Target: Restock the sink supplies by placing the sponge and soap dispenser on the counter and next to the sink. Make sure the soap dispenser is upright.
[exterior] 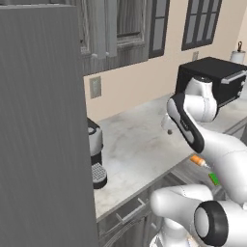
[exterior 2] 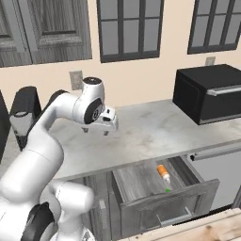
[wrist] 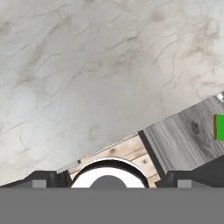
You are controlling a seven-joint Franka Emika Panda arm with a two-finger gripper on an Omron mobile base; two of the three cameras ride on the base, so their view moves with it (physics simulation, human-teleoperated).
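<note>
The arm's white shoulder sits nearest the cameras, its elbow bent so the gripper [exterior 2: 95,130] hangs above the counter [exterior 2: 141,132], fingers pointing down, spread apart and empty. Left of it stands a dark coffee machine [exterior: 95,154]. Right of and below the gripper, an open drawer [exterior 2: 141,181] holds the soap dispenser [exterior 2: 163,173] lying on its side, with the sponge [exterior: 213,179] just beside it. A black microwave [exterior 2: 209,92] stands far right. No readable writing shows.

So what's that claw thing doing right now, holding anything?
Tool: open and empty, hovering above the counter.
</note>
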